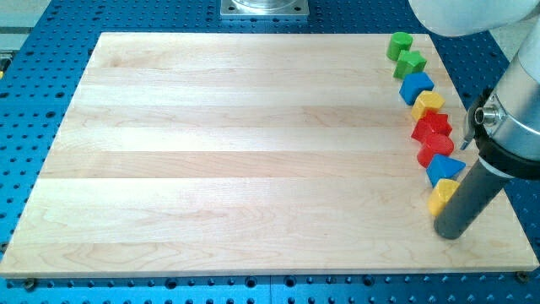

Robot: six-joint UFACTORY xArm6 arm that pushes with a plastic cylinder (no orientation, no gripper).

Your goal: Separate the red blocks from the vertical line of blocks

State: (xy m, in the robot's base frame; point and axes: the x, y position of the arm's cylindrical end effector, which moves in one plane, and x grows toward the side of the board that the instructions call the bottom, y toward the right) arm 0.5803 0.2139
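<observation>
1. A line of eight blocks runs down the wooden board [253, 152] near the view's right edge: green round block [399, 44], green star block [411, 62], blue block [416, 86], yellow hexagon block [428, 105], red star block [433, 126], red round block [435, 148], blue triangle block [445, 169], yellow block [442, 198].
2. The two red ones sit mid-line, touching each other and their neighbours.
3. My tip [450, 234] rests at the line's lower end, just beside the lowest yellow block. There is no claw (only a bare rod), so nothing is grasped.
4. Judging by looks, the reds are light, stiff and slide easily; shove each on its right-hand face, centred, since off-centre contact would likely spin it into its neighbours.
</observation>
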